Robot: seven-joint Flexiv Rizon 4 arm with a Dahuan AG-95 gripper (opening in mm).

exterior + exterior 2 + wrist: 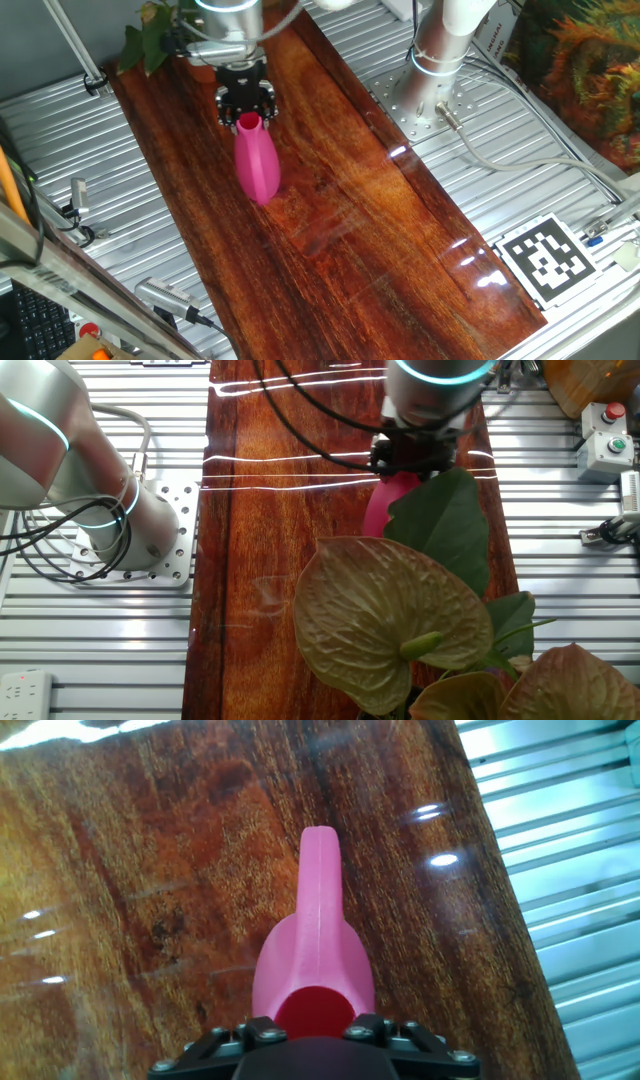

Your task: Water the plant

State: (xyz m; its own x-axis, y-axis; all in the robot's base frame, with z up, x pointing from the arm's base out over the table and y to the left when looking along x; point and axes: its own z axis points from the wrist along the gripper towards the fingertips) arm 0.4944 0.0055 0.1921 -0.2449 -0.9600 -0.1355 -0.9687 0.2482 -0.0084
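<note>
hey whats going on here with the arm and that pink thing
A single robot arm has its pincer at the top of a pink watering can on the wooden board. The can appears upright and nothing shows it pouring. The plant sits at the board's far end, just behind the arm. From the hand view, the can's spout points away over bare wood.

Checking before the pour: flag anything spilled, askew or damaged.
Nothing stands out. The pink plastic watering can is at the black claw above the glossy wooden board, which shows no water; the green-leaved plant looks intact.
</note>
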